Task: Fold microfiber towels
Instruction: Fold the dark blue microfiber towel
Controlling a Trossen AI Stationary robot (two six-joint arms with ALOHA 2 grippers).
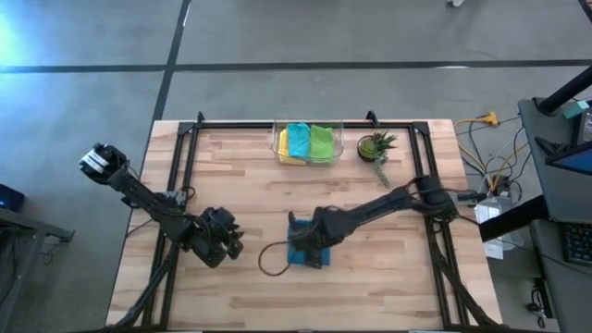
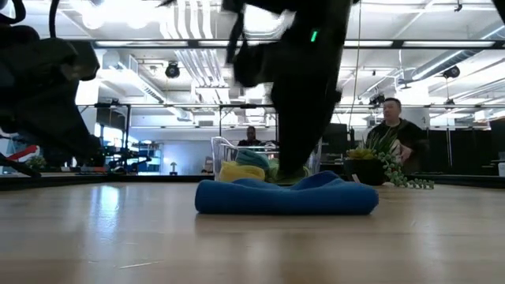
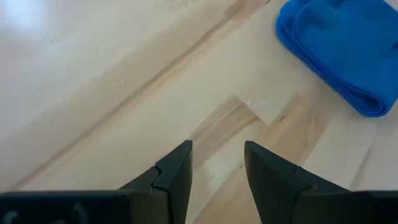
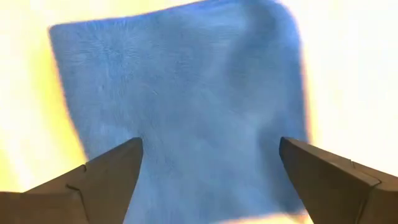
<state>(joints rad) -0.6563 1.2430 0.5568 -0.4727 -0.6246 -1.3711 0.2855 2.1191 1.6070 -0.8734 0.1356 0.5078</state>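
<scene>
Blue towel [image 1: 303,248] lies folded mid-table under the spread-fingered right gripper [image 4: 208,180], left gripper [image 3: 217,163] slightly parted beside it, other towels [image 1: 305,143] folded in the basket [image 1: 277,141].

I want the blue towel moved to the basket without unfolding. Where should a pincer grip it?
Grip the blue towel at its rounded folded edge, likely coming in from the side at table height, pinching all layers. The right pincer hangs open above it.
</scene>
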